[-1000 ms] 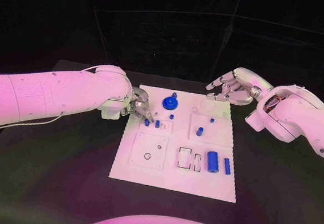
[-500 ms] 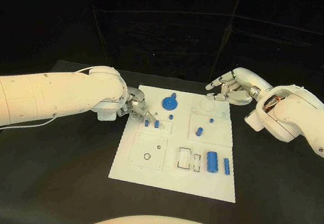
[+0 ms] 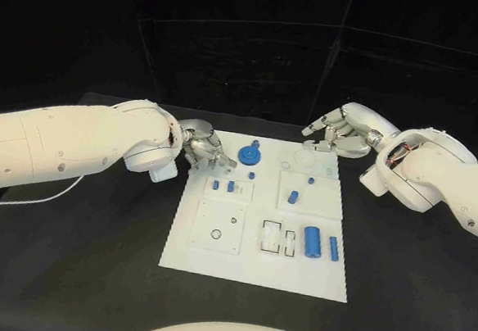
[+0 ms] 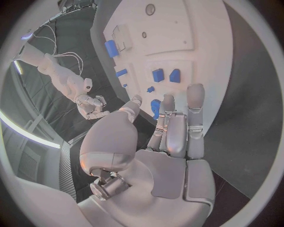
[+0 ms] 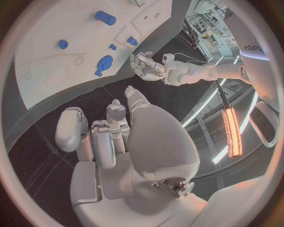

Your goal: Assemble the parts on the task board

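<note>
1. The task board is a white rectangular plate lying flat in the middle of my black desk, its long sides running from the near edge toward the far edge.
2. Its surface is divided into raised square panels with small holes and two dark-outlined rectangular slots near its near half.
3. The blue parts are scattered over it: a large round part with a small knob sits by the board's far edge, left of centre.
4. Just nearer than that, two small blue blocks stand side by side on the left panel, with a tiny blue peg beyond them.
5. A short blue piece and a blue dot sit on the right-hand panel.
6. Toward the board's near right corner stands a thick blue cylinder with a slim blue bar just beside it.
7. My left hand hovers over the board's far left corner, close to the round part; its fingers are loosely extended and hold nothing.
8. My right hand hangs above the board's far right corner, fingers curved and apart, gripping nothing.
</note>
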`<move>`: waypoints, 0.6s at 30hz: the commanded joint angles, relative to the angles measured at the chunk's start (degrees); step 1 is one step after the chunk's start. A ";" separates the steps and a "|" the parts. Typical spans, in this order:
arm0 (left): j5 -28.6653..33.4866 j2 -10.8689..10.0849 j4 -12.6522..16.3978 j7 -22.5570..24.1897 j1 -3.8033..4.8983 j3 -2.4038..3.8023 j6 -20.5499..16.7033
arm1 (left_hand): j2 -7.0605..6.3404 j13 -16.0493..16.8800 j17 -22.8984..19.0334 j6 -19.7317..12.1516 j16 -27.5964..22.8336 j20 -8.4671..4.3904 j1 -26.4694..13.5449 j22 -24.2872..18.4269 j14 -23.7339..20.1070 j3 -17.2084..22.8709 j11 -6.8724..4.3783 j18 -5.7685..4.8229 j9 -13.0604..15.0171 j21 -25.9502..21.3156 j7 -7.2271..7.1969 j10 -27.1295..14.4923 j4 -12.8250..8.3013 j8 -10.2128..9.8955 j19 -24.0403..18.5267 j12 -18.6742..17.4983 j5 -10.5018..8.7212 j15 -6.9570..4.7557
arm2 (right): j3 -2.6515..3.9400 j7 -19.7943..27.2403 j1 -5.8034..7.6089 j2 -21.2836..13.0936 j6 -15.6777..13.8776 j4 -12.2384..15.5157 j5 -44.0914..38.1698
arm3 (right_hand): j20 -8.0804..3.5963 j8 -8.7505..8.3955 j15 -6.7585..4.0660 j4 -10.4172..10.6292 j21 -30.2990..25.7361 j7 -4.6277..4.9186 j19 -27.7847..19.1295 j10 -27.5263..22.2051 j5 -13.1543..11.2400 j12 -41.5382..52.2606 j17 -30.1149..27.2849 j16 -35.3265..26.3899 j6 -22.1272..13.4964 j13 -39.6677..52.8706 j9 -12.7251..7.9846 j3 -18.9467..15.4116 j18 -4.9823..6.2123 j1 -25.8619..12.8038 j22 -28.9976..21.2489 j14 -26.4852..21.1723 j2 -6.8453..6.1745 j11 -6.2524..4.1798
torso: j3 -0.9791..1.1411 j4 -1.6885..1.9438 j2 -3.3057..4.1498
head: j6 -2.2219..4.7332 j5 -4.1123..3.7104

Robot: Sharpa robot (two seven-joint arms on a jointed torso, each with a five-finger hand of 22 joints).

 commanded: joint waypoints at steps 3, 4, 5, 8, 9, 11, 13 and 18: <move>2.90 0.86 -0.03 16.53 0.03 -0.03 -8.00 | 2.87 -4.19 -19.65 -1.32 -25.40 1.51 12.68 -7.97 -14.41 4.64 1.62 0.90 -2.53 -10.48 1.46 -7.73 -6.52 -2.09 -6.37 -6.35 0.41 1.35 | 0.02 0.58 0.09 0.03 0.21 -0.05 0.17 | -0.06 0.18 0.13 0.38 -0.13 0.21 -0.46 -0.46 -0.02 -0.20 15.08 0.16 -0.20 -0.05 -0.08 0.01 1.04 -0.28 -0.05 5.97 0.38 0.09 | -0.04 -0.01 0.04 | 0.48 -0.20; 0.83 1.23 -0.20 18.27 -0.08 -0.05 -8.75 | 2.85 -5.17 -21.29 -1.20 -27.60 1.68 14.55 -8.60 -15.89 5.86 1.94 0.92 -3.09 -11.48 1.78 -8.59 -7.83 -2.55 -6.98 -7.64 0.33 1.57 | 0.02 0.59 0.09 0.04 0.20 -0.08 0.17 | -0.06 0.18 0.13 0.38 -0.13 0.21 -0.46 -0.46 -0.02 -0.20 15.08 0.16 -0.20 -0.05 -0.08 0.01 1.04 -0.28 -0.05 5.97 0.38 0.09 | -0.04 -0.02 0.04 | 0.48 -0.20; -1.15 1.58 -0.37 19.47 -0.19 -0.07 -9.35 | 2.47 -6.29 -22.00 -0.86 -28.60 1.80 16.04 -9.15 -16.51 6.94 2.29 0.97 -3.82 -12.30 1.91 -9.05 -9.08 -3.13 -7.36 -8.96 0.09 1.78 | 0.02 0.60 0.09 0.06 0.20 -0.10 0.17 | -0.06 0.18 0.13 0.38 -0.13 0.21 -0.46 -0.46 -0.02 -0.20 15.08 0.16 -0.20 -0.05 -0.08 0.01 1.04 -0.28 -0.05 5.97 0.38 0.09 | -0.07 -0.02 0.06 | 0.68 -0.36; -8.48 2.88 -1.10 21.86 -0.49 -0.15 -10.87 | 0.84 -9.54 -23.73 0.88 -30.52 2.06 18.48 -10.08 -17.09 9.14 2.84 1.05 -6.25 -13.54 2.28 -8.99 -11.78 -5.07 -7.54 -12.28 -0.10 2.10 | 0.02 0.64 0.08 0.12 0.16 -0.14 0.17 | -0.06 0.18 0.13 0.38 -0.13 0.21 -0.46 -0.46 -0.02 -0.20 15.08 0.16 -0.20 -0.05 -0.08 0.01 1.04 -0.28 -0.05 5.97 0.38 0.09 | -0.06 -0.06 0.06 | 0.85 -0.51; -11.25 3.40 -1.43 22.32 -0.56 -0.32 -11.19 | 0.25 -10.55 -24.24 1.50 -31.05 2.17 18.67 -10.31 -17.28 9.48 2.96 1.03 -7.07 -13.87 2.35 -8.97 -12.26 -5.78 -7.65 -13.30 0.01 2.22 | 0.02 0.66 0.08 0.13 0.14 -0.16 0.17 | -0.06 0.18 0.14 0.38 -0.14 0.21 -0.47 -0.46 -0.02 -0.20 15.08 0.16 -0.21 -0.05 -0.08 0.01 1.04 -0.28 -0.06 5.97 0.39 0.09 | -0.07 -0.04 0.05 | 0.89 -0.59; -16.46 4.40 -2.10 22.67 -0.65 -0.76 -11.56 | -1.02 -12.28 -25.19 2.36 -32.01 2.35 18.61 -10.75 -17.60 9.62 3.10 1.01 -8.53 -14.49 2.23 -9.04 -12.87 -7.13 -7.87 -15.05 0.04 2.37 | 0.01 0.67 0.08 0.20 0.06 -0.19 0.17 | -0.06 0.17 0.14 0.41 -0.17 0.21 -0.48 -0.49 0.00 -0.22 15.08 0.16 -0.24 -0.06 -0.08 0.02 1.04 -0.26 -0.08 5.97 0.41 0.09 | 0.00 0.00 0.01 | 0.94 -0.48; -20.33 5.33 -2.78 22.41 -0.70 -1.01 -11.31 | -2.04 -14.09 -26.02 3.42 -32.08 2.42 18.32 -11.04 -16.41 9.34 2.91 1.11 -10.20 -14.58 1.83 -8.66 -13.10 -8.64 -6.90 -16.63 0.01 2.16 | 0.01 0.72 0.07 0.26 -0.02 -0.18 0.17 | -0.06 0.17 0.14 0.41 -0.17 0.21 -0.48 -0.49 0.00 -0.22 15.08 0.16 -0.24 -0.06 -0.08 0.02 1.04 -0.26 -0.08 5.97 0.41 0.09 | 0.04 -0.13 0.05 | 1.08 -0.33; -27.66 7.71 -5.01 21.22 -0.83 -1.60 -9.57 | -3.34 -17.25 -25.74 5.33 -28.87 2.11 17.61 -11.24 -11.91 7.58 2.40 1.19 -13.22 -13.81 0.98 -8.53 -12.69 -11.33 -3.15 -19.15 0.02 1.76 | 0.01 0.84 0.07 0.35 -0.22 -0.21 0.17 | -0.06 0.16 0.14 0.39 -0.23 0.21 -0.54 -0.57 0.03 -0.34 15.08 0.16 -0.26 -0.16 -0.09 0.05 1.06 -0.19 -0.18 5.97 0.44 0.08 | -0.02 -0.11 0.08 | 1.30 -0.63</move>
